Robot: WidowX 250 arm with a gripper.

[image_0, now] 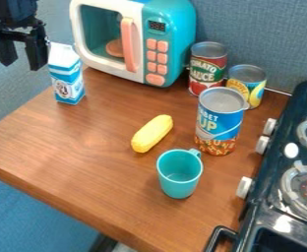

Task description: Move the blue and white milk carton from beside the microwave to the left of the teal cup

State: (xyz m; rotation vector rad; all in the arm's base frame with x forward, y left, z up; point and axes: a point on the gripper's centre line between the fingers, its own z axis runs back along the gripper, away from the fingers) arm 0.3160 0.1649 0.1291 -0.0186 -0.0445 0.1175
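My black gripper [20, 49] is hanging at the upper left of the view, its two fingers standing wide apart with nothing between them. A blue-and-white milk carton [68, 83] is standing upright near the far left edge of a brown wooden counter [84, 142], its peaked top sitting just beside my nearer fingertip; whether we are touching, I am not able to tell. A teal-and-white toy microwave [176, 37] is standing close by, leaving me less room on that flank, while a yellow toy corn cob [152, 134] and a teal cup [178, 179] are lying and standing well apart from the carton. I am judging the carton light and probably hollow, its flat walls looking smooth, perhaps a little slippery, and likely giving under a hard pinch. Its middle is offering the surest hold, two opposite walls meeting my pads squarely; the sloping top is promising a poorer one, being apt to slide away. With its tall, narrow body resting on a small base, it is looking easy to topple by a careless nudge.
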